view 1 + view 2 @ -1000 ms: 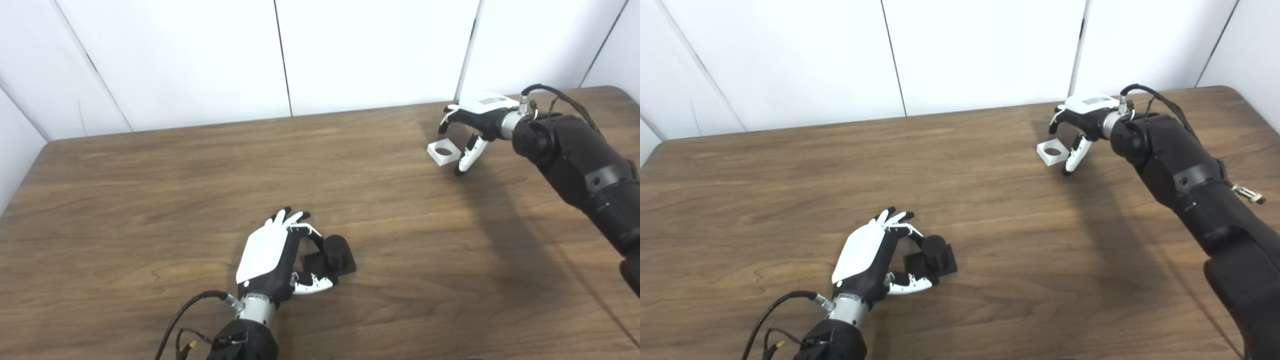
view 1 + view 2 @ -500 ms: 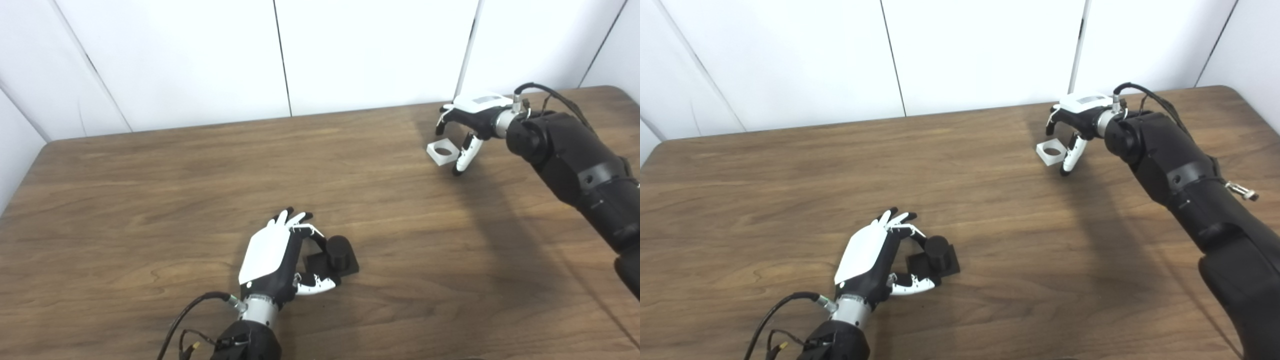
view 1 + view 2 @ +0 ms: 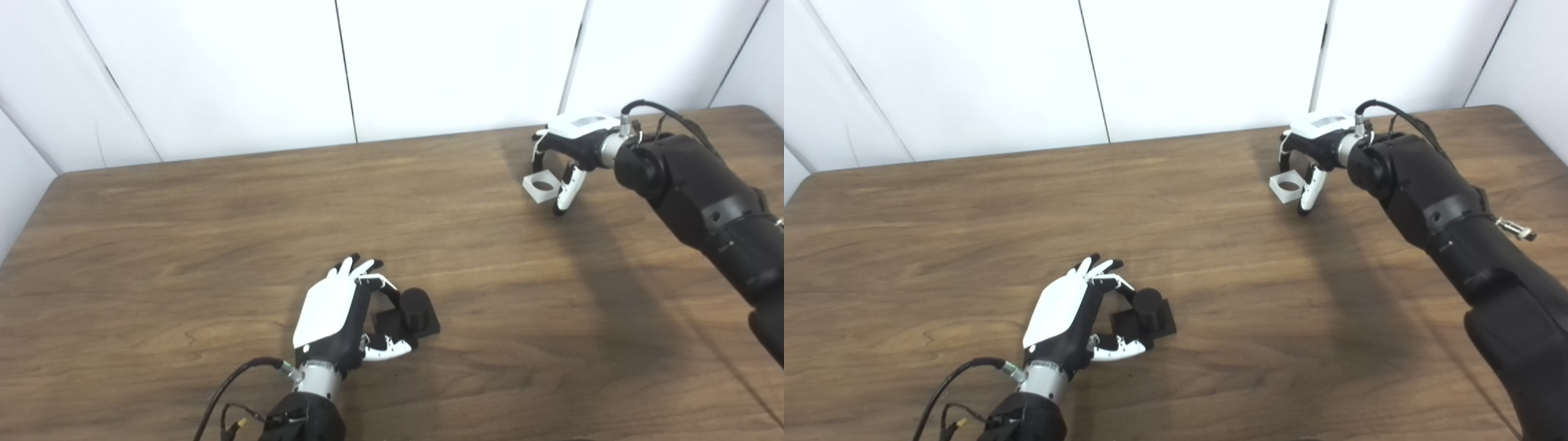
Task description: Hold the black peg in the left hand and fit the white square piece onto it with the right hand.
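The wooden surface fills most of both views, with white wall panels behind it. Two black arms come in, the left from the bottom edge and the right from the right edge, and work at opposite ends, well apart.

The right arm stretches to the far right corner. There the right hand arches palm-down over the square, a white piece with a round hole that lies flat on the surface. The fingers curl down on the far side and the thumb reaches down just beside the near right edge, so the hand brackets the piece with its digits spread. Whether any tip already touches the piece cannot be told; it does not look lifted.

The left hand sits near the front centre, on its side with the white back facing left. Its fingers and thumb curve around the peg, a short black cylinder standing upright on a flat black base. The peg lies just right of the palm, resting on the surface.

The coming move likely turns on the square lying straight below the right palm, between fingers and thumb: closing them should pinch it.

Black fingertips against the black peg make contact hard to read, so it is unclear whether the left hand grips or only cups. Its palm side is hidden.
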{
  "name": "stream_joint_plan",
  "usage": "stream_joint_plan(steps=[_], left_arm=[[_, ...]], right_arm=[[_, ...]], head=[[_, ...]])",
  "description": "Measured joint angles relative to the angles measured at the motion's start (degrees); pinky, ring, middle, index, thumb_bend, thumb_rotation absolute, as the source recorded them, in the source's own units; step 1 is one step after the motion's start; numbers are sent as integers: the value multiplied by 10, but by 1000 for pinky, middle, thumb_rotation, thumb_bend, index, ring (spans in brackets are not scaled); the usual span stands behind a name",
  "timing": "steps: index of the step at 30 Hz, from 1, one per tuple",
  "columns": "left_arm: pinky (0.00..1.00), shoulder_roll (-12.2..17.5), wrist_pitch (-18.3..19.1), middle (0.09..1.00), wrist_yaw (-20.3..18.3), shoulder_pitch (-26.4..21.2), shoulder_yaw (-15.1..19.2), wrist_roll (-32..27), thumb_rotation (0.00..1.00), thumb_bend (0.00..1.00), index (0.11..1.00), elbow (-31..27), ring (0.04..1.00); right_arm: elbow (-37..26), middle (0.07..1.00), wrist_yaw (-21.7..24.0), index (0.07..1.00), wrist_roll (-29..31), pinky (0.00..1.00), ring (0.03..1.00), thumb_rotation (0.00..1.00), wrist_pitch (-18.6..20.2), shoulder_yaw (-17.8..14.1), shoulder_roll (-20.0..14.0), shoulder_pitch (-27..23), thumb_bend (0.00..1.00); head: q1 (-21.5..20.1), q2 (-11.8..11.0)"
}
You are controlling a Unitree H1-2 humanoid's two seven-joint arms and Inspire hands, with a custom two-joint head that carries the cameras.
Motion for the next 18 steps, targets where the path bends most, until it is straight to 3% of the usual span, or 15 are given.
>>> stream_joint_plan(steps=[18], left_arm=[[1000, -9, 11, 915, -2, 0, -2, 11, 64, 514, 495, 1, 1000]], right_arm=[[3, 953, -1, 631, 1, 1000, 1000, 202, -2, -1, 0, -1, 746]], head=[[3, 4]])
